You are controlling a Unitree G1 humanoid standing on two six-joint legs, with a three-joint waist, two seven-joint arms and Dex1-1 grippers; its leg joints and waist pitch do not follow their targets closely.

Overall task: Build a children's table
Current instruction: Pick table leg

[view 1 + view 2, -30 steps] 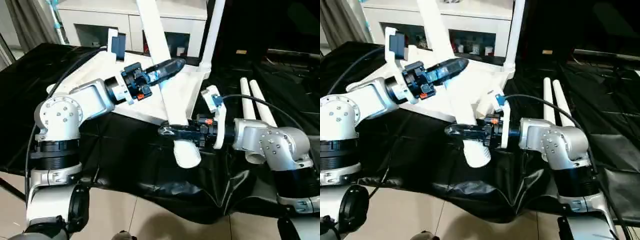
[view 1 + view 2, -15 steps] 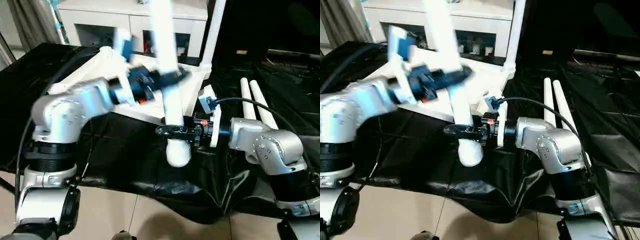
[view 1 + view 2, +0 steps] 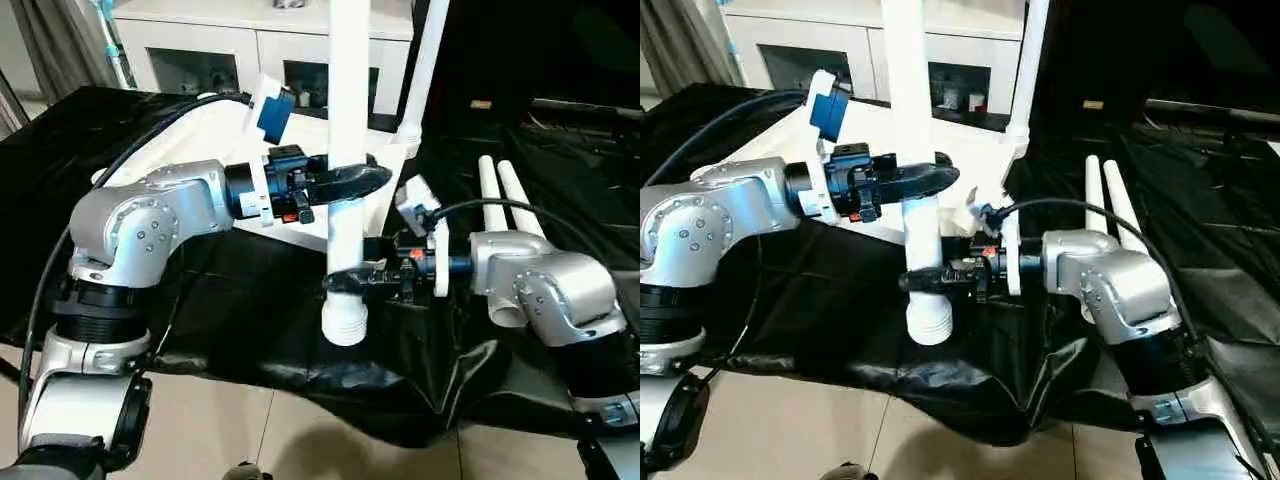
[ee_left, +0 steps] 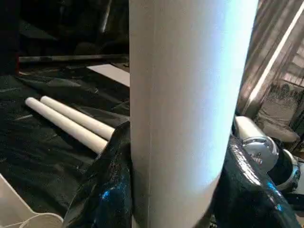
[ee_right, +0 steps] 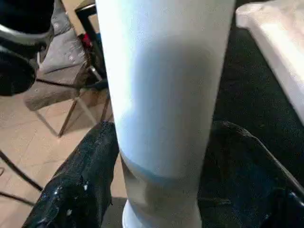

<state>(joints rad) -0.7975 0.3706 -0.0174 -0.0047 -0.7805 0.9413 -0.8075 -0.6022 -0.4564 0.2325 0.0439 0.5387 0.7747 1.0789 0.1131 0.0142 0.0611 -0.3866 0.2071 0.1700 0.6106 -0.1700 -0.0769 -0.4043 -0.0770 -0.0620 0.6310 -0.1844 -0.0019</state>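
While the left gripper pinches the upright table leg mid-shaft, steadying it for fitting, the right gripper brackets the leg's ribbed lower end, its grip impossible to confirm. Behind both lies the tabletop; two spare legs wait beyond the right arm, clear.

Head stereo pair and two wrist cameras.
Both head views look down over the forearms; each wrist camera sits close against the same upright leg.
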